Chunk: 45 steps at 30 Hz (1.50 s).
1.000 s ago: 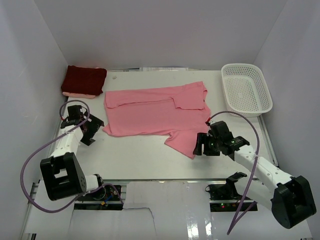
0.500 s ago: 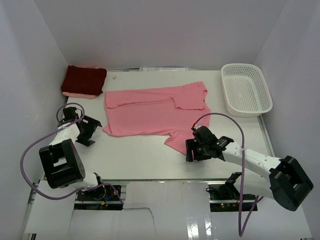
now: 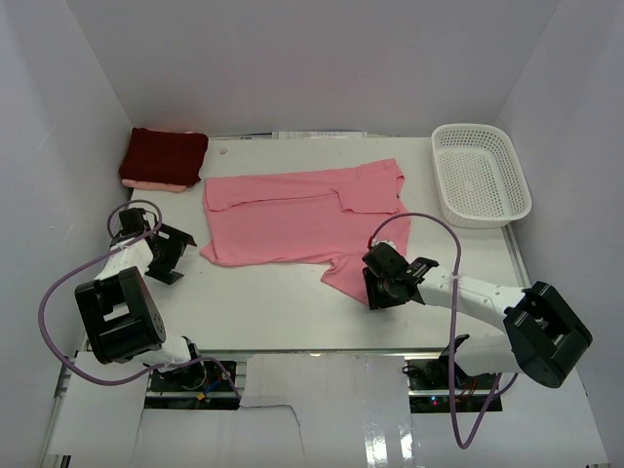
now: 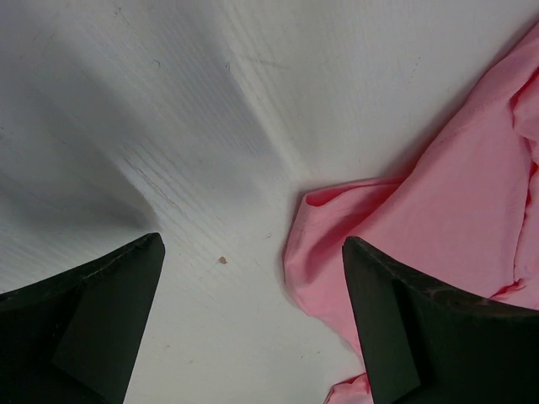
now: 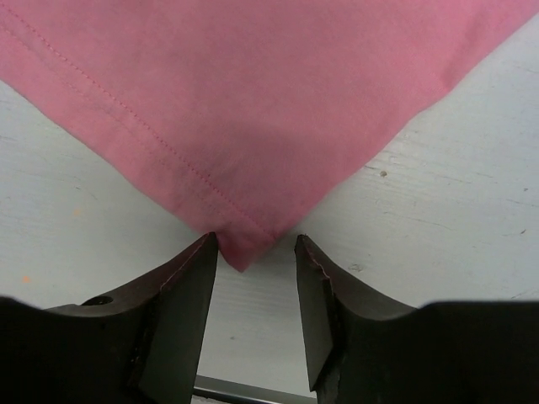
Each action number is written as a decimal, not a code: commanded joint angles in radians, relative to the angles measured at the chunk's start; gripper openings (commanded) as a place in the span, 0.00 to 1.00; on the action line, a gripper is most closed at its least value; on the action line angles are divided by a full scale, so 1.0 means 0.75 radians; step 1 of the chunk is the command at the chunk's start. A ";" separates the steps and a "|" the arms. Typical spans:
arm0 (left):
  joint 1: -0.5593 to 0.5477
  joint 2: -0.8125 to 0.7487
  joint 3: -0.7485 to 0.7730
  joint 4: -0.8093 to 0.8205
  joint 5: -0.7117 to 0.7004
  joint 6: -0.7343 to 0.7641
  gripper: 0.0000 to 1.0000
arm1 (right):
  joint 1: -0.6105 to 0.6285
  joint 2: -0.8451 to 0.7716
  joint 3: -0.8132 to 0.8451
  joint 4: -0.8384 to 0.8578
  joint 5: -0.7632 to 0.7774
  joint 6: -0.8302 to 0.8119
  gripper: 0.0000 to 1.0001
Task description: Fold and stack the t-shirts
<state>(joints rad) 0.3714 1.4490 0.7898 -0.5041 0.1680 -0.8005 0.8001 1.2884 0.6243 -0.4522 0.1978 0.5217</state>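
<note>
The salmon pink t-shirt [image 3: 302,219] lies spread across the middle of the table, partly folded along its top. My right gripper [image 3: 375,289] sits at its near right sleeve corner. In the right wrist view the jaws [image 5: 254,248] stand narrowly apart, with the tip of that pink corner [image 5: 244,252] between them and a gap still showing. My left gripper [image 3: 185,257] stands wide open just left of the shirt's near left corner [image 4: 337,219], with bare table between its fingers [image 4: 253,252]. The dark maroon t-shirt [image 3: 164,156] rests folded at the far left corner.
A white mesh basket [image 3: 507,216] stands at the far right. A strip of pale pink cloth [image 3: 156,184] shows under the maroon fold. White walls enclose the table on three sides. Purple cables loop off both arms.
My right gripper has slid left to the sleeve corner and its jaws have narrowed around the tip. My left gripper has drawn back slightly to the left, still wide open.
</note>
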 commanded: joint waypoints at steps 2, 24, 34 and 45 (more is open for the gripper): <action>0.006 -0.057 0.053 0.014 -0.013 0.016 0.98 | 0.009 0.025 0.035 0.012 0.033 0.010 0.48; 0.006 -0.077 -0.149 0.126 0.022 -0.061 0.94 | 0.013 0.059 0.084 -0.006 -0.014 -0.006 0.14; 0.006 0.054 -0.141 0.226 0.046 -0.105 0.72 | 0.015 0.047 0.086 -0.009 -0.012 -0.014 0.14; -0.082 0.211 -0.063 0.265 0.005 -0.145 0.60 | 0.015 0.033 0.074 -0.004 -0.018 -0.010 0.17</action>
<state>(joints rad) 0.3416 1.5509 0.7513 -0.2798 0.2455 -0.9096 0.8066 1.3361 0.6582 -0.4469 0.1871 0.5148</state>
